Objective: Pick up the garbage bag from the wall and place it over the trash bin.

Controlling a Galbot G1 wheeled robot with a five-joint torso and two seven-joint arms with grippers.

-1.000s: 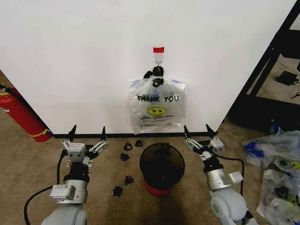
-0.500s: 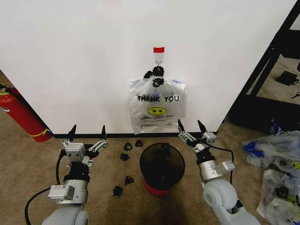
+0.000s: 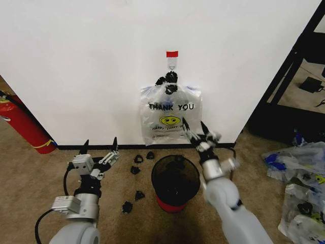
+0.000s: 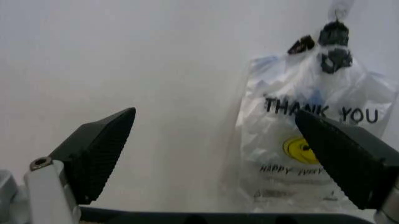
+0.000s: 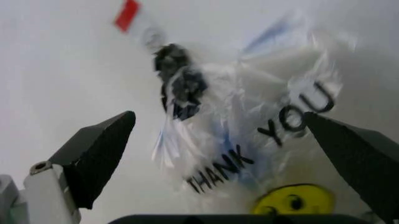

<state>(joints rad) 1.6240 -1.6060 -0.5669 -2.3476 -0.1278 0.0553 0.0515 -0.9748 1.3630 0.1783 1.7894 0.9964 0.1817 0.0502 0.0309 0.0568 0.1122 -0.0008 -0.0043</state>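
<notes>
The garbage bag [image 3: 170,117], white with "THANK YOU" print and a yellow smiley, hangs by black clips from a small hook [image 3: 172,65] under red tape on the wall [image 3: 91,61]. Below it on the carpet stands the trash bin [image 3: 175,180], black mesh with a red base. My right gripper [image 3: 193,124] is open, raised in front of the bag's lower right corner, above the bin. From the right wrist the bag [image 5: 249,140] looms close between the open fingers. My left gripper [image 3: 100,143] is open, low at the left near the baseboard. It faces the bag [image 4: 311,140] from farther off.
A red fire extinguisher [image 3: 20,124] leans at the far left. Several black clips [image 3: 137,170] lie on the carpet left of the bin. A black shelf frame [image 3: 289,76] stands at the right, with a pile of similar bags [image 3: 299,188] on the floor beside it.
My right arm has risen and swung left, from beside the bin up to the bag's lower right. The left gripper has shifted only slightly.
</notes>
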